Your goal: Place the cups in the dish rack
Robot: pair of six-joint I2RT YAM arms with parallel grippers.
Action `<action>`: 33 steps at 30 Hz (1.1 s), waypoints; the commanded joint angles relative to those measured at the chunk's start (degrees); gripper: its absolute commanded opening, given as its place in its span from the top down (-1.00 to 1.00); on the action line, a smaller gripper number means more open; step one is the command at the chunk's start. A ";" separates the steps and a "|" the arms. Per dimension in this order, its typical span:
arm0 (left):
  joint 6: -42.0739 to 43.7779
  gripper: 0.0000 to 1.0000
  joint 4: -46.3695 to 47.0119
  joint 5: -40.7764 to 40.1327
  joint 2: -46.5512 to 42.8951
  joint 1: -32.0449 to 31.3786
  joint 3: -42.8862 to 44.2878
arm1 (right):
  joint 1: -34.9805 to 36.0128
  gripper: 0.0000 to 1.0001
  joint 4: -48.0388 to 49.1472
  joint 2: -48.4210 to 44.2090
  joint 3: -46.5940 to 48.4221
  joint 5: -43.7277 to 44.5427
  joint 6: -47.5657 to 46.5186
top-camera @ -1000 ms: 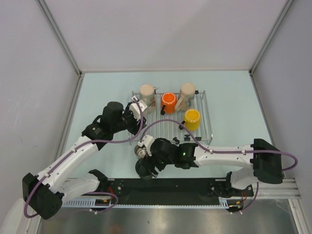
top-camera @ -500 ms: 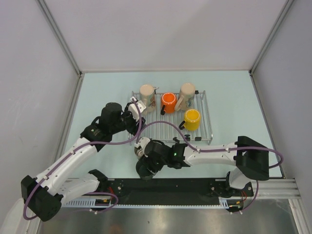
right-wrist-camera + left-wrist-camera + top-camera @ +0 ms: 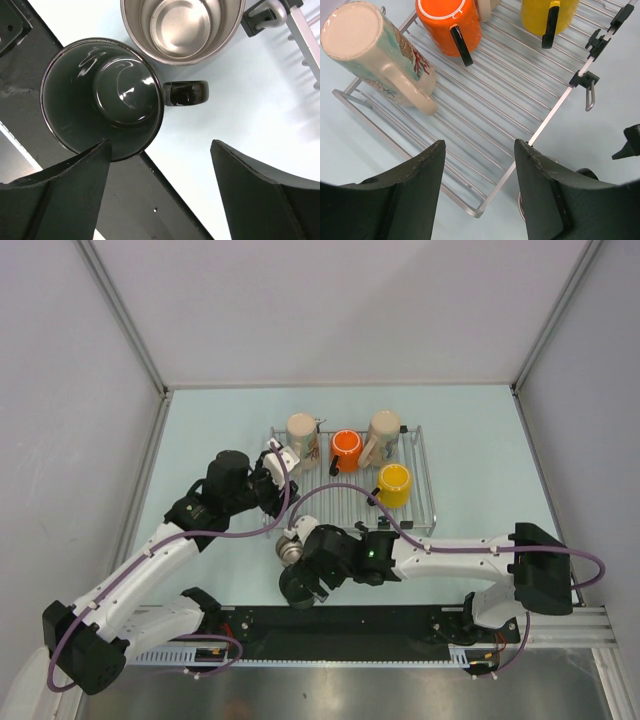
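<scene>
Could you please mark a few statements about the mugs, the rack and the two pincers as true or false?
1. Four mugs sit in the dish rack. True.
2. The steel mug is in the rack. False: it stands on the table outside the rack, next to the dark mug.
3. The right pincer is shut on the dark mug's handle. False: it is open and empty, close to the dark mug.
4. The orange mug has a black handle. True.
5. The left pincer holds nothing. True: it is open over the rack's corner.
</scene>
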 commanded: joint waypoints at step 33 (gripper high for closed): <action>0.23 -0.25 1.49 2.41 -3.60 0.43 -1.23 | 7.47 1.00 -5.77 -4.43 -4.27 6.64 12.05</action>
